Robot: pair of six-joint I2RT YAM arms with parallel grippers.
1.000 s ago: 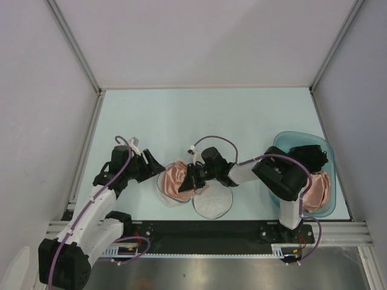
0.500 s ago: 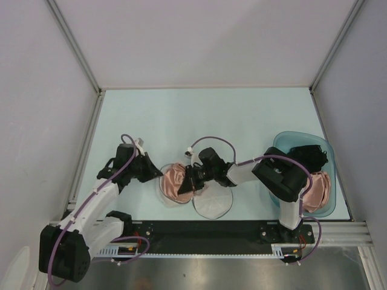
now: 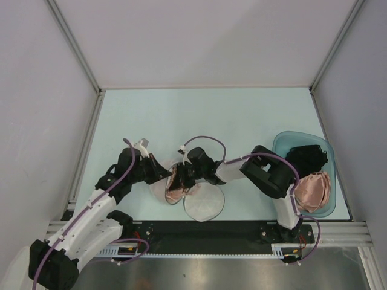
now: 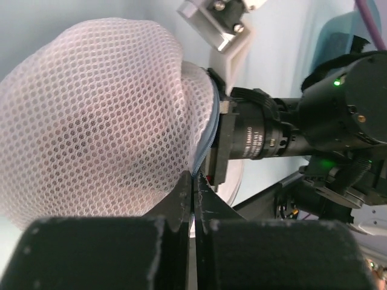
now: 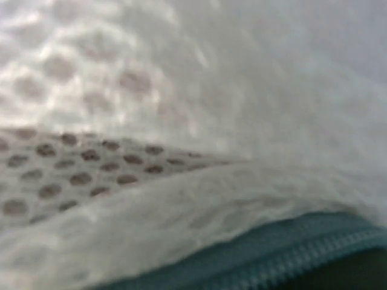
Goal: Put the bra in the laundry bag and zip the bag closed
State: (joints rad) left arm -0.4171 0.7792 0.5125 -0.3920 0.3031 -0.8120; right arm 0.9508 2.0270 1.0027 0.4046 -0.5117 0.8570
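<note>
Jaws on the left gripper (image 3: 163,175) are pressed together, pinching the laundry bag (image 3: 202,206) at its rim. Can't tell about the right gripper (image 3: 183,174).

From above, the bag lies open by the table's (image 3: 211,115) near edge, with the bra (image 3: 175,186) in one half. Left wrist: fingertips (image 4: 180,196) nip the zip (image 4: 210,136). Right wrist: just blurry mesh and zip.

The left claw (image 4: 192,184) has closed on the rim of the laundry bag (image 4: 97,121), tipping it up.
</note>
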